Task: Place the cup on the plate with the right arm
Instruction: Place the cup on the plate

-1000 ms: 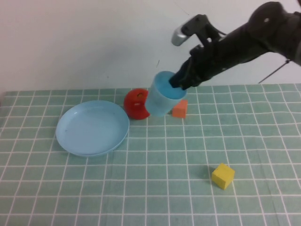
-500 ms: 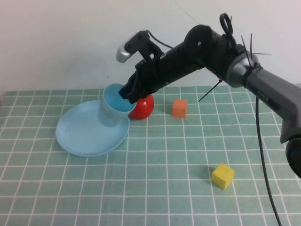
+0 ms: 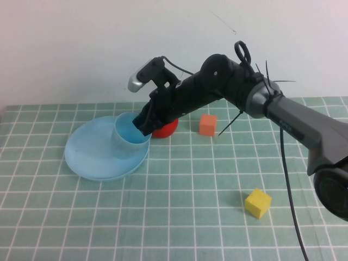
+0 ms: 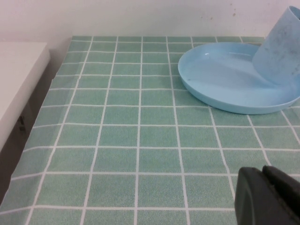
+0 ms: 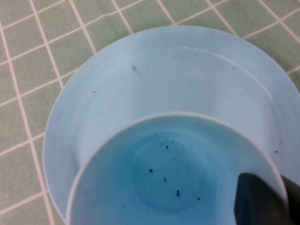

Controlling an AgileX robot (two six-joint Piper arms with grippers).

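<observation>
- the cup (image 3: 130,142) was held by its rim in the clamped right gripper (image 3: 145,124), tilted, low over the plate (image 3: 89,152), evidently for setting down.
- the left gripper (image 4: 269,197) lay parked near the plate; its fingers were closed.

Smooth light blue plastic, faintly glossy, on the plate (image 3: 89,155) and the cup (image 3: 126,142), with dark specks dotting the cup's inner floor in the right wrist view. Matt black casing on the right gripper (image 3: 145,124) at the cup's rim, and on the left gripper (image 4: 267,197) low over the cloth. Flat, matt green checked tablecloth (image 3: 179,217) printed with white lines. Shiny red skin on the apple (image 3: 167,128). Dull, even colour on the orange block (image 3: 207,124) and yellow block (image 3: 257,203).
</observation>
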